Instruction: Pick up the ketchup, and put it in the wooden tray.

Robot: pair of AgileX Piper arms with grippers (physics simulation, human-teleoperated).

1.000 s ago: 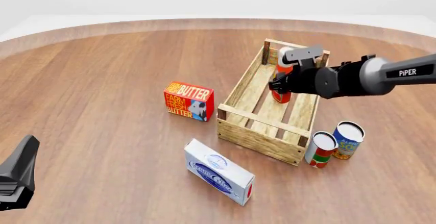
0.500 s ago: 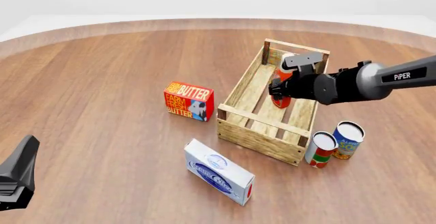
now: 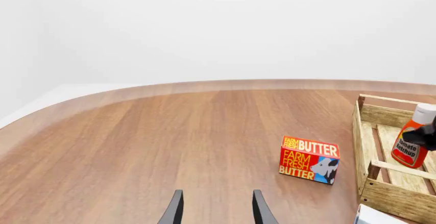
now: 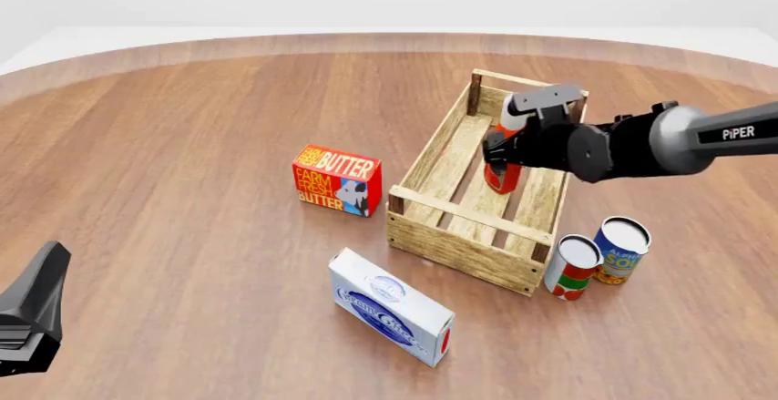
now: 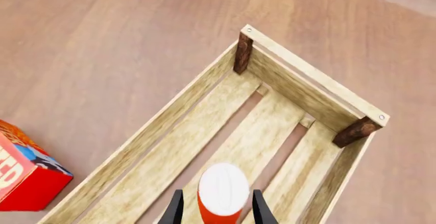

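Showing the left wrist view first: the left end effector [image 3: 215, 208] has its two dark fingers parted with nothing between them, low over bare worktop [image 3: 136, 142]; it is released and takes no part, presumably parked so as not to cross the other arm's reach. Beyond it stands the butter box [image 3: 310, 159], and at the frame's edge the wooden tray [image 3: 391, 196] with the ketchup [image 3: 411, 145] inside it, cap uppermost and leaning a little. A dark shape of the other arm crosses the bottle near its shoulder.

Front view: the right arm enters from the right and its end effector [image 4: 508, 145] meets the ketchup [image 4: 502, 172] over the tray's [image 4: 468, 236] far half. The bottle's base appears to rest on the slatted floor. Two cans [image 4: 598, 256] stand just outside the tray's near right corner and a white carton [image 4: 392, 307] lies in front, both well clear of the drop zone.

Right wrist view: looking down along the fingers, the white cap [image 5: 223, 185] sits between the two fingers [image 5: 175, 211], which stand apart with gaps on either side of the bottle, so the right end effector [image 5: 216, 209] is judged to have released the ketchup [image 5: 219, 215]. The opened fingers are still around the top of the bottle, which is over the middle slats, away from the corner posts. Placement looks nearly complete; withdrawing the arm is what remains.
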